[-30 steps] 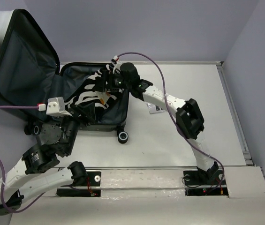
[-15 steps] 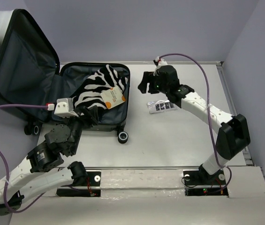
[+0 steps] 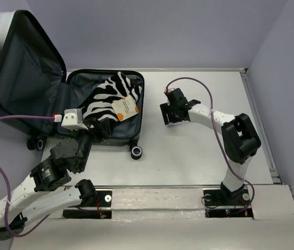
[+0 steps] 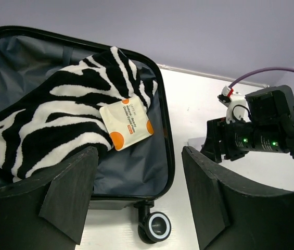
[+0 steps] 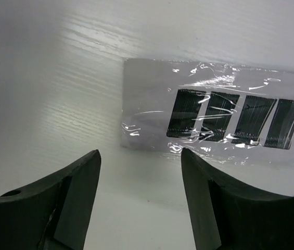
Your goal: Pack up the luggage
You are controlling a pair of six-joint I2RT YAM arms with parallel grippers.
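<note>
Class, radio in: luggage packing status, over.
Left tool and right tool open, empty. Luggage lid up, zebra-print towel and sachet inside. Hairpin packet on table, ahead of right tool.

The luggage (image 3: 24, 73) has a dark grey lining inside a black rim, and its wheel (image 3: 136, 152) is black with a pale ring. The cloth (image 3: 107, 94) in it has bold black-and-white zebra stripes, and the sachet (image 3: 125, 109) on that is white with orange dots. The clear packet (image 5: 225, 122) shows four black blocks on white. The worktop (image 3: 188, 151) is white, the cable (image 3: 191, 78) purple, the right end effector (image 5: 140, 153) black.
</note>
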